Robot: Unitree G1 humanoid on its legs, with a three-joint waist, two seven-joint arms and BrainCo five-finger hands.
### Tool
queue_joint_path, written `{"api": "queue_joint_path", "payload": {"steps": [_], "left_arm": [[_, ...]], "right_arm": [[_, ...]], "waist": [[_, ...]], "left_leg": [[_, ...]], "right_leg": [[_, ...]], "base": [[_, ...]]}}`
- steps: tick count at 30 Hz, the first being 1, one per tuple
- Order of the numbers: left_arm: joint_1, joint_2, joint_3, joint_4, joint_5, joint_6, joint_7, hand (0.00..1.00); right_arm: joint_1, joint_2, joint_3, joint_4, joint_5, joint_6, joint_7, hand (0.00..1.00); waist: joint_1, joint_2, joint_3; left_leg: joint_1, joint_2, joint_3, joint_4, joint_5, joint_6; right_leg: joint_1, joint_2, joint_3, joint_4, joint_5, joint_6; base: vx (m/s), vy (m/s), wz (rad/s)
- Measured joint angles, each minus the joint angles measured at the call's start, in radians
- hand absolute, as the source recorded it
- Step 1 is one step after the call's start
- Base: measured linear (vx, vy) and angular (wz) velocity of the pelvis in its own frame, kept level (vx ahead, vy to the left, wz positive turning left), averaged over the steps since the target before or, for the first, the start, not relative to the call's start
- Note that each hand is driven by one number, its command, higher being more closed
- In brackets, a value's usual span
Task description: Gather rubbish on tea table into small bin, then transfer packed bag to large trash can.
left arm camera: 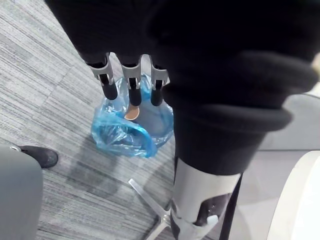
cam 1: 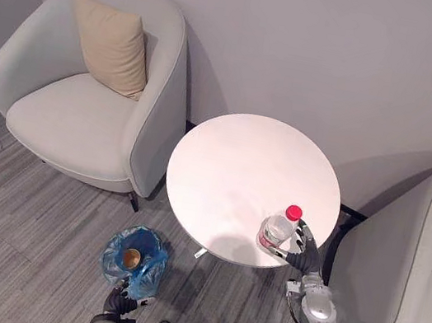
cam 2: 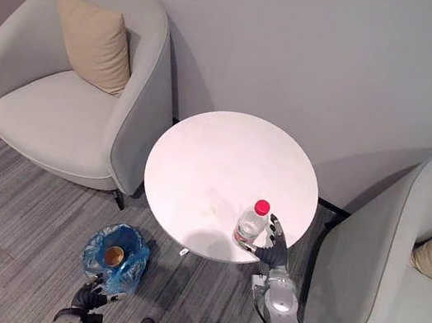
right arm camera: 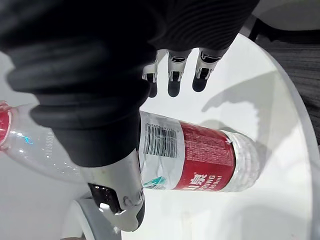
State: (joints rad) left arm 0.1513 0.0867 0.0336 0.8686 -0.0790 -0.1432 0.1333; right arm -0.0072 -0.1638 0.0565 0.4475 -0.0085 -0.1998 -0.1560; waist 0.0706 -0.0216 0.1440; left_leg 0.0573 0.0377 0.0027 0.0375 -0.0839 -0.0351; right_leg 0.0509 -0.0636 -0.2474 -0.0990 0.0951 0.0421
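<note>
Your right hand [cam 1: 305,248] has its fingers spread apart beside the bottle [cam 1: 278,229], not squeezing it. The bottle stands at 5 o'clock on the table [cam 1: 231,172], near the edge. Bump it and it could tip and roll off.

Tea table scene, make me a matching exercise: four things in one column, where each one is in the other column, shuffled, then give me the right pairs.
Column one
1. bottle
2. small bin
3. cushion
4. left hand

Column two
A. on the armchair
B. on the floor, lined with a blue bag
C. upright on the round table
D. by the bin, fingers straight

Pairs: 1-C, 2-B, 3-A, 4-D
</note>
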Motion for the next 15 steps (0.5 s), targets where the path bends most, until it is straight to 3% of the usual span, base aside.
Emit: {"api": "queue_joint_path", "payload": {"steps": [4, 5, 15], "left_arm": [[0.001, 0.0, -0.001, -0.002, 0.0, 0.0, 0.0, 0.0], [0.001, 0.001, -0.002, -0.004, 0.0, 0.0, 0.0, 0.0], [0.005, 0.003, -0.029, -0.019, 0.0, 0.0, -0.002, 0.0]], "right_arm": [[-0.02, 0.001, 0.0, 0.0, 0.005, 0.0, -0.018, 0.0], [-0.031, 0.001, 0.0, 0.003, 0.008, 0.0, -0.018, 1.0], [-0.097, 0.0, 0.023, 0.059, 0.02, 0.002, -0.022, 1.0]], "waist": [[0.001, 0.0, 0.0], [0.001, 0.0, 0.0], [0.004, 0.005, 0.003]], "left_leg": [[-0.004, -0.007, -0.005, 0.0, 0.002, 0.003], [-0.008, -0.009, -0.007, 0.0, 0.003, 0.005], [-0.022, -0.01, -0.024, -0.004, 0.007, 0.005]], "right_leg": [[-0.001, -0.007, -0.005, 0.0, 0.0, 0.0], [-0.004, -0.009, -0.007, 0.0, 0.0, 0.001], [-0.011, -0.01, -0.025, 0.0, 0.0, 0.001]], "base": [[-0.03, 0.02, 0.05], [-0.04, 0.017, 0.06], [-0.02, -0.002, 0.05]]}}
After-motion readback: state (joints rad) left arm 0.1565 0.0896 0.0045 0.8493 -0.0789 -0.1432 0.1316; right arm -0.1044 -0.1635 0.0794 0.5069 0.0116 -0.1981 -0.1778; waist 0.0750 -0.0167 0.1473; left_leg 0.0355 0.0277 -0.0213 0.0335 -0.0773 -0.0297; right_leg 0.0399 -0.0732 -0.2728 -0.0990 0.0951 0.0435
